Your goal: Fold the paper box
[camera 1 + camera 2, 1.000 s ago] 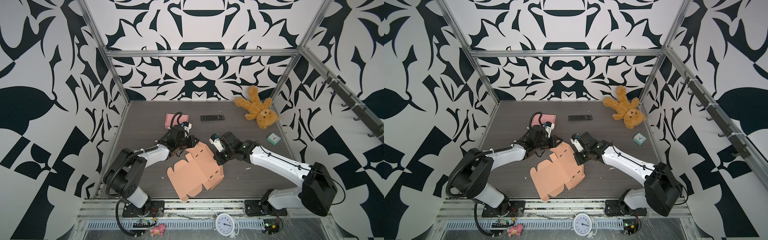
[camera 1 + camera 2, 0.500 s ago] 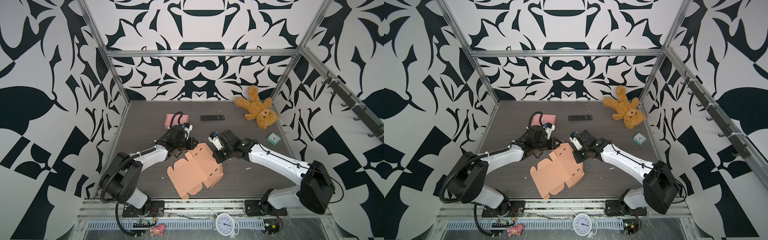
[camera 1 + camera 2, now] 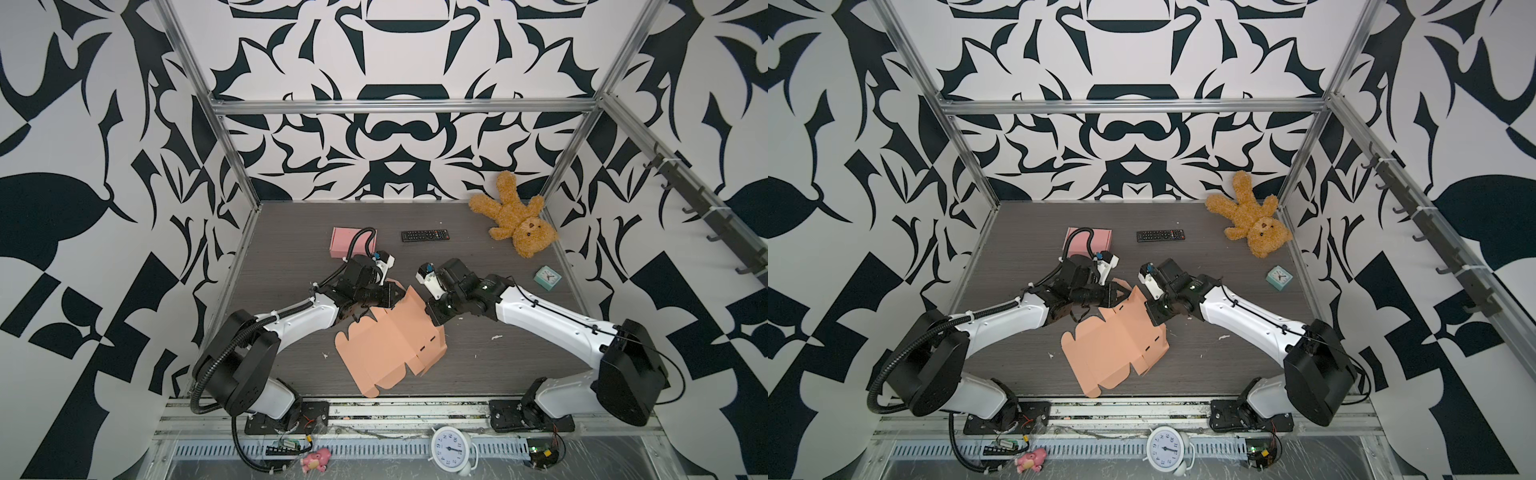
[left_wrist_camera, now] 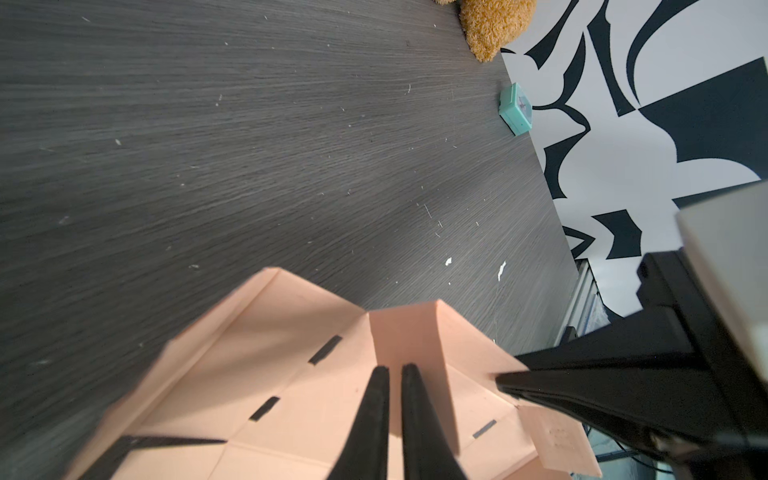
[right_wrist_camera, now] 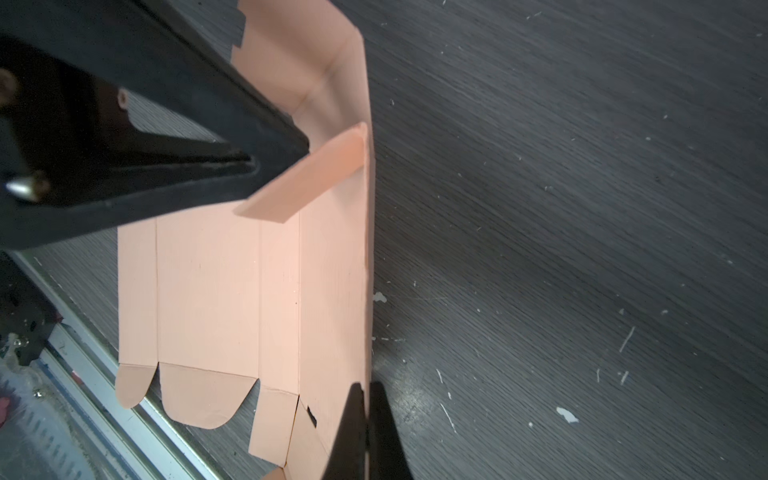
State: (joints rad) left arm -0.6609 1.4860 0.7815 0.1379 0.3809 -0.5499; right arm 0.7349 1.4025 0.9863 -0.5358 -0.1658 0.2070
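Dark woodgrain tabletop (image 3: pixel 291 266), flecked white, inside black-and-white patterned walls (image 3: pixel 395 137).

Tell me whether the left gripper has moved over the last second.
Yes, slightly. In a top view the left gripper has shifted away from the fixed pink box, toward the view's bottom edge.

Both arms reach in low toward the middle, wrists almost meeting. The left gripper (image 3: pixel 394 293) is slightly open at a flap of the box (image 3: pixel 386 345); the right gripper (image 3: pixel 433 319) is closed tight, tips angled down.
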